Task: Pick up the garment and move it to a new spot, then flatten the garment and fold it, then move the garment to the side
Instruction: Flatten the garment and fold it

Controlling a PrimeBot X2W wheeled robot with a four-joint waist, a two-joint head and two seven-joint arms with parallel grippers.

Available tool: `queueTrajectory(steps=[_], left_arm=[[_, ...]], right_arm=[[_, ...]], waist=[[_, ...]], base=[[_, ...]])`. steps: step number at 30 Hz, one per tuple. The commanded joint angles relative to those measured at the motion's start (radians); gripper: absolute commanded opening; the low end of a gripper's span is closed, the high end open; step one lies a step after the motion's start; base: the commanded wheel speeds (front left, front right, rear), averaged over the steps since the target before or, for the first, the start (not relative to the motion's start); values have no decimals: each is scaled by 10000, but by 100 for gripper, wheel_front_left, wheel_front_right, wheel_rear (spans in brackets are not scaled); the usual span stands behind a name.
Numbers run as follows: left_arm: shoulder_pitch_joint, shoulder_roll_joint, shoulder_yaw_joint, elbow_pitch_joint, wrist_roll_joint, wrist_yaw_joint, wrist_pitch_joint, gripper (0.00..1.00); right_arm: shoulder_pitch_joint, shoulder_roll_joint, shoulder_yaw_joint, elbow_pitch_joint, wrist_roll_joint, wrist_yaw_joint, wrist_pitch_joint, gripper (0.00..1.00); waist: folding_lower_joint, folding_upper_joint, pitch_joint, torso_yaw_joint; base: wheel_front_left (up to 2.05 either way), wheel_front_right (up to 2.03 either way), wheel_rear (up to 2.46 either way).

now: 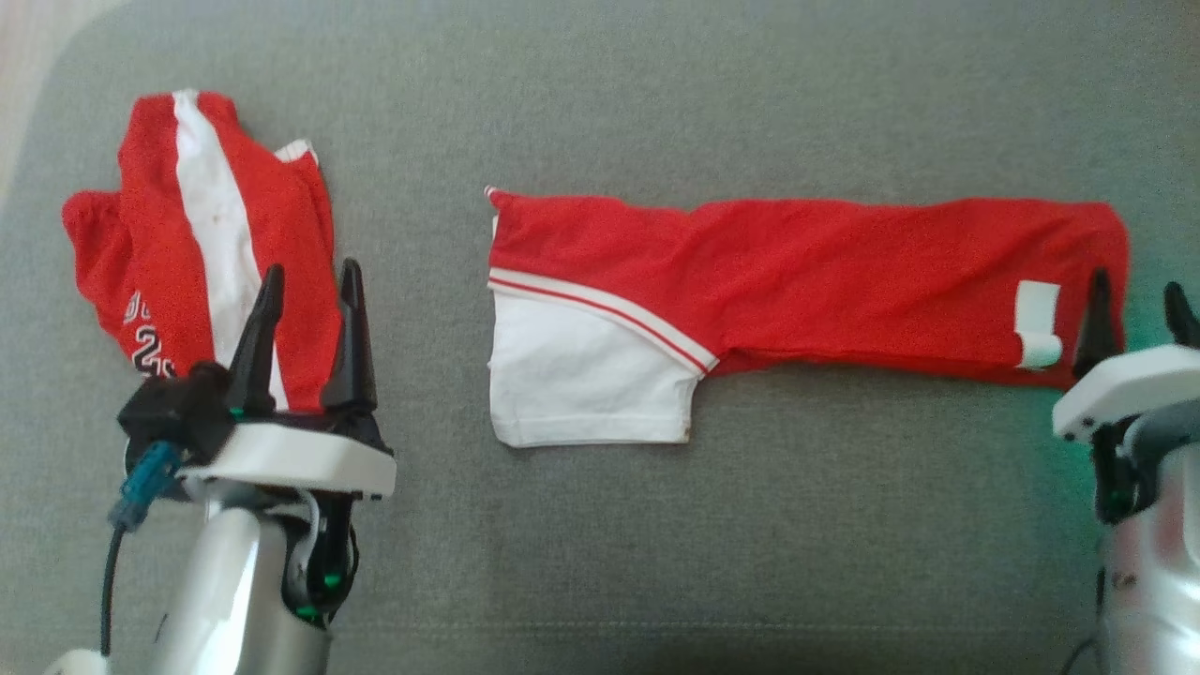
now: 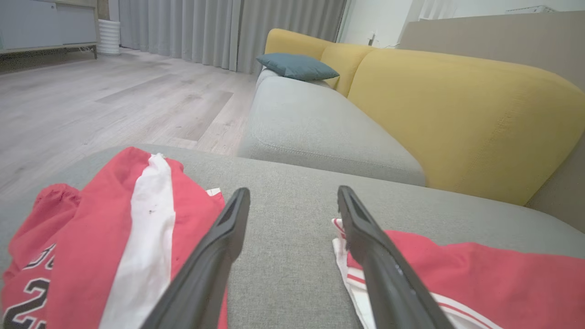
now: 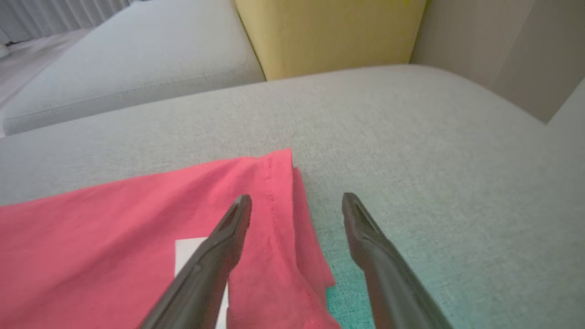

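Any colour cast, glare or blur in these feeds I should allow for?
Head view: soft throughout, green tint on the cushion beside the right hand. Right wrist view: teal glow between the fingers; hem of the red garment is clear. Left wrist view: even light, no glare, wide-angle bending.

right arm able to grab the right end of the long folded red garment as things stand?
Probably yes. The right gripper is open and straddles the end hem of the long red garment, one finger over cloth, one over bare cushion; nothing lies between.
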Motion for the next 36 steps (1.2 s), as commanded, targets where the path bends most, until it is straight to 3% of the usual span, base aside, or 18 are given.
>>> queueTrajectory(steps=[1, 10, 16, 17, 18, 19, 29, 36], left_arm=[[-446, 29, 513, -175, 112, -105, -60, 100], [-841, -132, 1089, 204, 172, -504, -60, 100], [-975, -162, 1246, 226, 268, -626, -60, 100], [-995, -166, 1266, 233, 283, -642, -60, 100], [-1009, -169, 1285, 242, 295, -657, -60, 100], [-1019, -171, 1305, 253, 306, -670, -60, 100], [-958, -177, 1326, 346, 276, -673, -61, 100], [-798, -178, 1178, 380, 217, -594, -61, 100]], right_arm=[[-515, 81, -139, -82, -186, -6, 141, 100], [-1599, 249, -1416, 1037, -547, -6, 986, 100], [-1990, 301, -1685, 1471, -357, -6, 1296, 100], [-2041, 311, -1704, 1556, -263, -6, 1355, 84], [-2079, 319, -1720, 1629, -168, -6, 1396, 7], [-2104, 326, -1744, 1684, -70, -6, 1411, 0], [-2089, 56, -2532, 1505, -37, -6, 1070, 0], [-2156, -137, -4282, 774, -2095, -6, 536, 0]], waist=[[0, -1, 424, 219], [0, -1, 954, 281], [0, -1, 1131, 251], [0, -1, 1152, 242], [0, -1, 1166, 232], [0, -1, 1173, 217], [0, -1, 847, -4], [0, -1, 471, -71]], base=[[0, 0, 0], [0, 0, 0], [0, 0, 0], [0, 0, 0], [0, 0, 0], [0, 0, 0], [0, 0, 0], [0, 0, 0]])
